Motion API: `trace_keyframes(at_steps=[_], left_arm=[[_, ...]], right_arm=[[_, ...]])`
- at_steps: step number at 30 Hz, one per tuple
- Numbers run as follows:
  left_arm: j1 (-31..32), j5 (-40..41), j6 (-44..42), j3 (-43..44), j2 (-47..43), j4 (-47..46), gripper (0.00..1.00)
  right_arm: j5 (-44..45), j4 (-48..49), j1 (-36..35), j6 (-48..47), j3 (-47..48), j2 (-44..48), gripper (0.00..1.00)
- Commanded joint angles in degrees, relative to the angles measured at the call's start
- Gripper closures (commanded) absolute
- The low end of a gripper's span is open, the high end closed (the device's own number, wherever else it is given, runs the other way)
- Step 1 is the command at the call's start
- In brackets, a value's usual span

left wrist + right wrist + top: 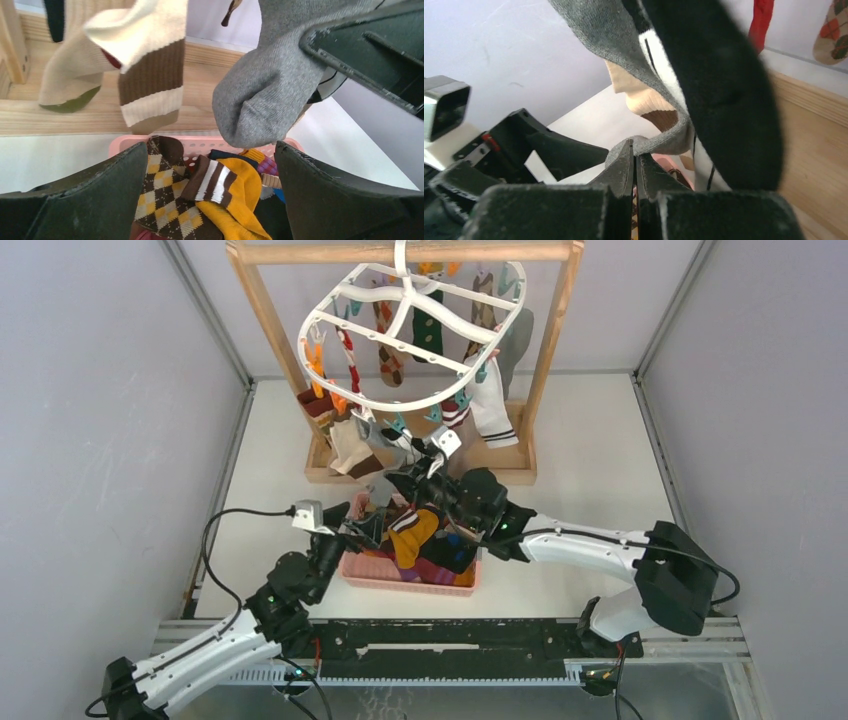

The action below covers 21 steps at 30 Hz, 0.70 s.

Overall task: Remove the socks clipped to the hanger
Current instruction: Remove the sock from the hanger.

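The white hanger (408, 320) hangs from a wooden stand with several socks clipped round its ring. At its front a grey sock (260, 95) hangs down, and my right gripper (635, 150) is shut on its lower edge (664, 140). In the top view that gripper (400, 478) sits just under the hanger's front rim. My left gripper (211, 150) stands open and empty over a pink basket, below the grey sock, and shows in the top view (365, 525) too. A cream sock with brown stripes (150, 75) and a beige one (65, 75) hang to the left.
The pink basket (400, 575) holds several loose socks, among them an argyle one (160, 200) and a mustard one (240, 200). The wooden stand (260, 320) has a base board (200, 60) behind the basket. A white striped sock (490, 405) hangs at the right. Grey walls enclose the table.
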<state>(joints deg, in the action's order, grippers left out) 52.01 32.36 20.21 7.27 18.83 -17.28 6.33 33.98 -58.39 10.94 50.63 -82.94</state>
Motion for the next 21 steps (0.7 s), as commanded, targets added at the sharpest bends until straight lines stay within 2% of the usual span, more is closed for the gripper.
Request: trace_keyframes(at_steps=[1, 13, 18, 19, 21], left_arm=[[0.2, -4.8, -2.9, -0.2, 3.8, -8.2, 0.00], [0.2, -13.1, -4.8, -0.3, 10.2, -18.0, 0.00], [0.2, -12.6, -5.5, -0.1, 12.6, -19.8, 0.00], [0.2, -12.4, -5.6, 0.0, 13.1, -20.1, 0.02], [0.2, -12.3, -6.0, 0.4, 14.0, -20.2, 0.13]], right_arm=[[-10.4, 0.6, 2.1, 4.5, -1.7, 4.2, 0.98], [-13.6, -1.1, 2.3, 4.6, -3.1, 6.4, 0.98], [-13.8, -1.0, 2.3, 4.7, -3.9, 7.0, 0.97], [-13.8, -1.1, 2.3, 4.7, -4.1, 7.2, 0.98], [-13.9, -1.1, 2.4, 4.7, -4.4, 7.7, 0.97]])
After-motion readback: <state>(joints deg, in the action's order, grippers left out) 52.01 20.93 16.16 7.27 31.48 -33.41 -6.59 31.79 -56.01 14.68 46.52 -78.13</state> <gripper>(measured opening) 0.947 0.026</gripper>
